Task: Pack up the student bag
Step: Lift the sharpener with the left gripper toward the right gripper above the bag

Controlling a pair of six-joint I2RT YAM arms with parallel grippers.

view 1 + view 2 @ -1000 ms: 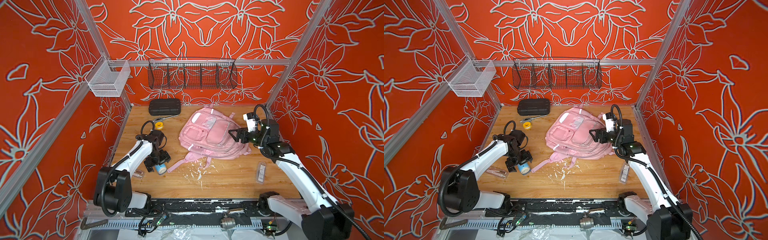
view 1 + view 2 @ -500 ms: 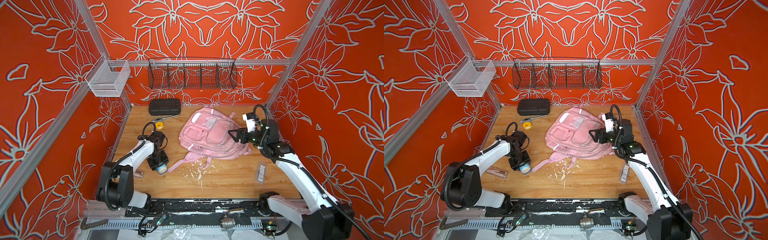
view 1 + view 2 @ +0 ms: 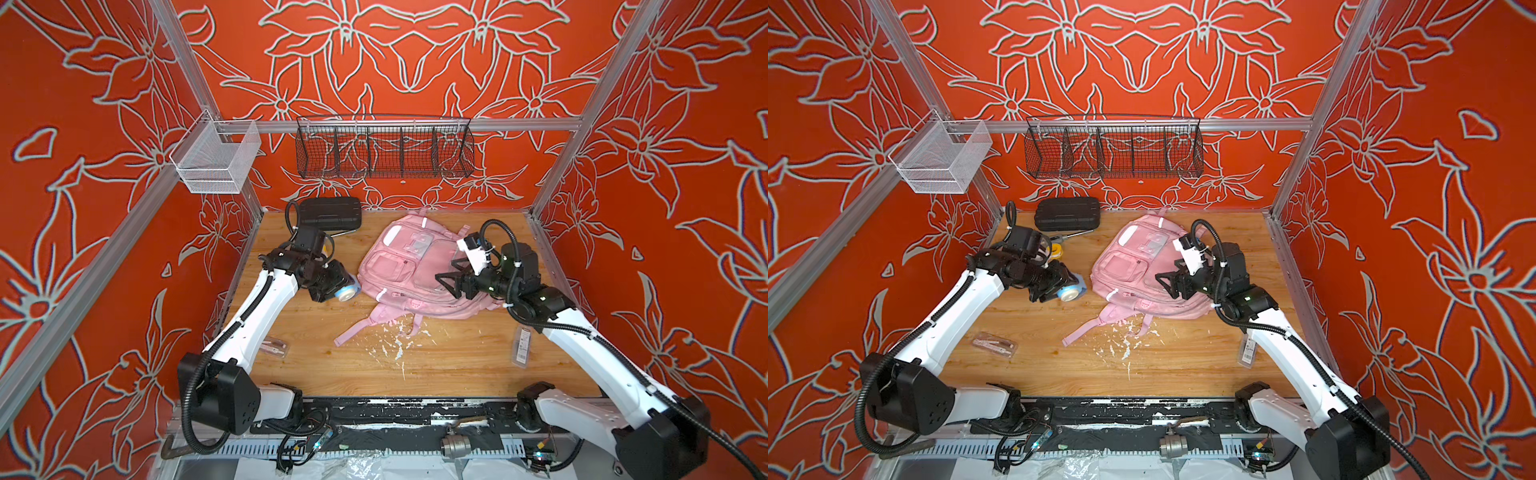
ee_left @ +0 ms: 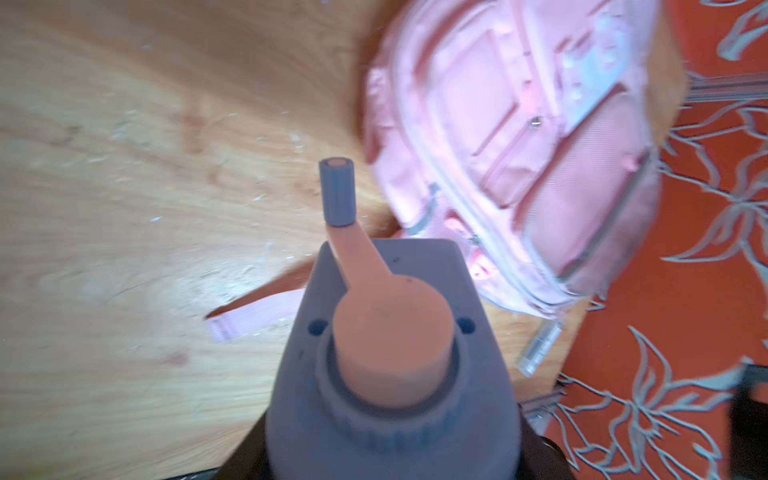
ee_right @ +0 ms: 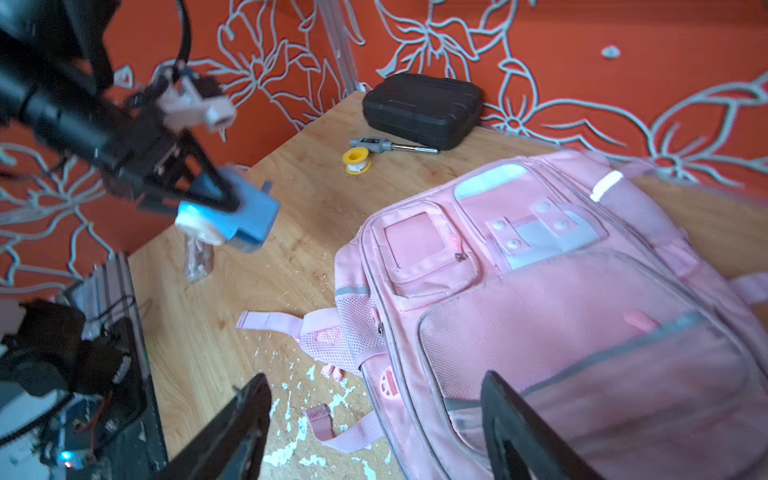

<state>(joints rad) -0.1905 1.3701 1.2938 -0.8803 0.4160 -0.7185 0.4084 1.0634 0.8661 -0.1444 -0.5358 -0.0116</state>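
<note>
While the blue pencil sharpener (image 3: 348,291) is held clear of the bench (image 3: 457,365), clamped in the left gripper (image 3: 337,287) just beside the student bag (image 3: 407,266), no open pocket can be seen. The bag lies flat, pockets up, near the back edge and right of the middle. The right gripper (image 3: 448,277) hangs over the bag's side nearest the right edge, jaws wide apart and empty. A zipper pull is probably best pinched first and drawn along its track until a mouth is made. Only then should the sharpener be brought in low, its crank clear of the fabric.
</note>
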